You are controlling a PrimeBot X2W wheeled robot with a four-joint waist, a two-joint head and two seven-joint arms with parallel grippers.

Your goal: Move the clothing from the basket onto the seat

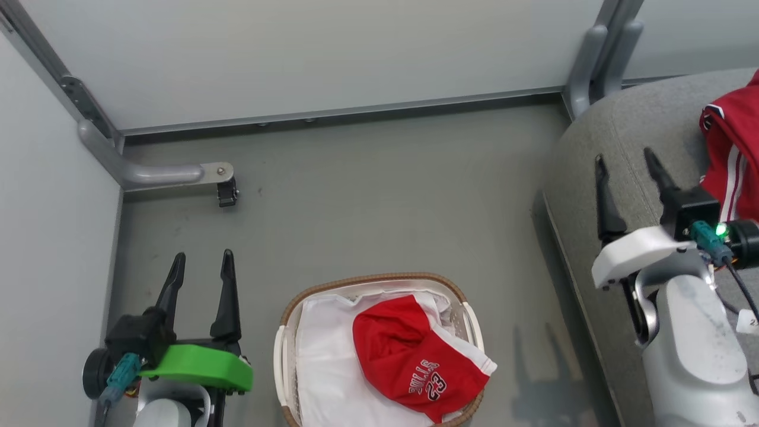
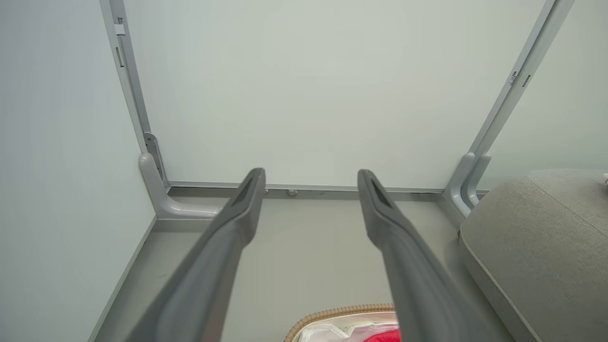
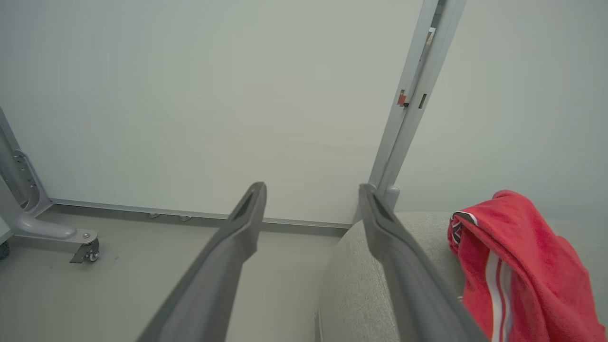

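A red garment with white trim and the number 23 lies in the oval white basket with the brown rim, draped over its right edge on the white liner. A second red piece of clothing sits bunched on the grey seat at the right. My left gripper stands open and empty over the floor, left of the basket. Over the seat's left part my right gripper is open and empty, just left of the red cloth.
Pale wall panels close the space at the back and left. A grey metal foot with a castor sticks out from the left corner, and a post foot stands by the seat's back corner. Grey floor lies between basket and wall.
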